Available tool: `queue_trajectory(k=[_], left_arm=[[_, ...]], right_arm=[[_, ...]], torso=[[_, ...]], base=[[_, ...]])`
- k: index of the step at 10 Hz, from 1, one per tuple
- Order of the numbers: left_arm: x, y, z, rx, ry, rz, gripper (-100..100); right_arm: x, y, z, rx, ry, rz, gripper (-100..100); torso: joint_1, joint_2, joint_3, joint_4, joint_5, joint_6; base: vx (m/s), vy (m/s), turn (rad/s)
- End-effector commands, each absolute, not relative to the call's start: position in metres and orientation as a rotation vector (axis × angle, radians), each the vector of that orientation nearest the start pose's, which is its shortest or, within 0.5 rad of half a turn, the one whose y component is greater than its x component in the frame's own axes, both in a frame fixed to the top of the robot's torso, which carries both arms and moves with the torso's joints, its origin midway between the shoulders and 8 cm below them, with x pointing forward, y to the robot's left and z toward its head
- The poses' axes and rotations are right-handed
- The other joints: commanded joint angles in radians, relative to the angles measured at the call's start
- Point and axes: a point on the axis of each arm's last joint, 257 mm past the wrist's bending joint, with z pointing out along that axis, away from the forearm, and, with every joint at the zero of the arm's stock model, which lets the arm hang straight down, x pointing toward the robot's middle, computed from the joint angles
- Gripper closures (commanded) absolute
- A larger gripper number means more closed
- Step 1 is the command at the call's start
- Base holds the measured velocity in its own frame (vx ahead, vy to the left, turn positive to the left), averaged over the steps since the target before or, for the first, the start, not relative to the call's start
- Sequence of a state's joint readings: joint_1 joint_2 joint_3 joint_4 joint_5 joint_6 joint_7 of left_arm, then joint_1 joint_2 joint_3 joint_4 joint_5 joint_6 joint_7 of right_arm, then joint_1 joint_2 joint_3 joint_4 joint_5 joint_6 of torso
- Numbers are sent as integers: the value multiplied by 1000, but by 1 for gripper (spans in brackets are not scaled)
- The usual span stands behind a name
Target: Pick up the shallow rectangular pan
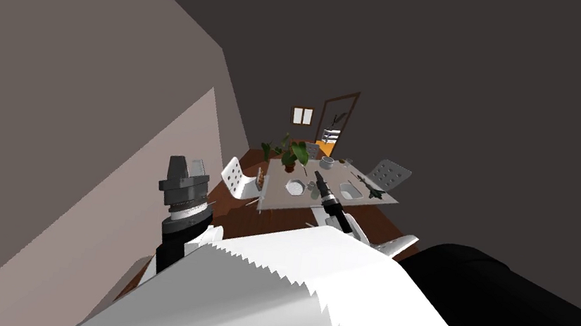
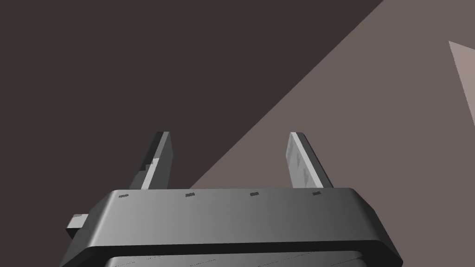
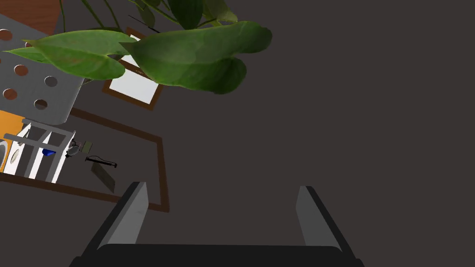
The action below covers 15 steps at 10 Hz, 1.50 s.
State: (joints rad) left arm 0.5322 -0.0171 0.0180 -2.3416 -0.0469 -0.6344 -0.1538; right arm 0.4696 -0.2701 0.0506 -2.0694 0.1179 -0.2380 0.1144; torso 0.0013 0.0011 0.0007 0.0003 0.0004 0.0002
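On the table (image 1: 274, 196) ahead, the shallow rectangular pan (image 1: 349, 192) lies ungrasped near the right gripper (image 3: 221, 185), whose fingers stand apart and empty facing the potted plant (image 1: 290, 152), and the left gripper (image 2: 228, 133), likewise spread, hangs aside, so the approach and the grasp both appear to be left.

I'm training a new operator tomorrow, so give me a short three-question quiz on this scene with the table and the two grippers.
1. True or false: the left gripper and the right gripper both have their fingers apart.
2. Pick one: what hangs just ahead of the right gripper in its wrist view? A) big green leaves B) a hanging lamp C) a folded towel
3. Short answer: which arm reaches out over the table where the pan lies?

Key: 1 true; 2 A; 3 the right one.
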Motion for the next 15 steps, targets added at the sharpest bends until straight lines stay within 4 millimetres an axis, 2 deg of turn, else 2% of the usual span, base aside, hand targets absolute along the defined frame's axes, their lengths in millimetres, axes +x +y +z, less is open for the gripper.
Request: queue_trajectory(k=[1,2,3,4,5,6,7,9,10,11,12,13,15], left_arm=[[304,274,64,-451,542,-1131,0],[304,274,65,-451,542,-1131,0],[304,274,65,-451,542,-1131,0],[304,274,64,-451,542,-1131,0],[304,274,65,-451,542,-1131,0],[304,274,64,-451,542,-1131,0],[304,274,65,-451,542,-1131,0],[304,274,64,-451,542,-1131,0],[304,274,65,-451,542,-1131,0],[304,275,64,-451,542,-1131,0],[304,274,64,-451,542,-1131,0],[304,275,64,-451,542,-1131,0],[304,274,64,-451,542,-1131,0]], right_arm=[[407,-270,-164,646,1329,939,-100],[406,-273,-190,647,1402,895,-100],[405,-275,-194,644,1416,887,-100],[403,-280,-222,636,1495,834,-100],[402,-282,-226,639,1504,828,-100],[397,-289,-254,624,1584,770,-100],[396,-291,-258,630,1592,765,-100],[381,-310,-312,589,1752,635,-100],[378,-315,-321,601,1767,622,-100],[366,-329,-350,578,1851,546,-100],[365,-329,-351,579,1853,545,-100],[352,-344,-377,549,1930,470,-100],[334,-363,-406,523,2015,382,-100]], torso=[[0,0,0,0,0,0],[0,0,0,0,0,-1],[1,1,0,0,0,0],[1,1,0,0,0,0],[1,0,0,0,0,-1],[0,0,0,0,0,0],[0,0,0,0,0,0],[0,0,0,0,0,0],[2,0,0,0,0,-1],[0,0,0,0,0,1],[1,0,0,0,0,0],[0,0,0,0,0,0],[1,-1,0,0,0,-1]], base=[[-21,31,233],[-29,48,264],[-22,39,87],[-20,39,221],[-13,24,122],[-14,29,231],[-11,25,118],[-15,50,324],[-8,37,117],[-5,44,205],[-5,29,113],[-6,34,238],[-1,43,289]])
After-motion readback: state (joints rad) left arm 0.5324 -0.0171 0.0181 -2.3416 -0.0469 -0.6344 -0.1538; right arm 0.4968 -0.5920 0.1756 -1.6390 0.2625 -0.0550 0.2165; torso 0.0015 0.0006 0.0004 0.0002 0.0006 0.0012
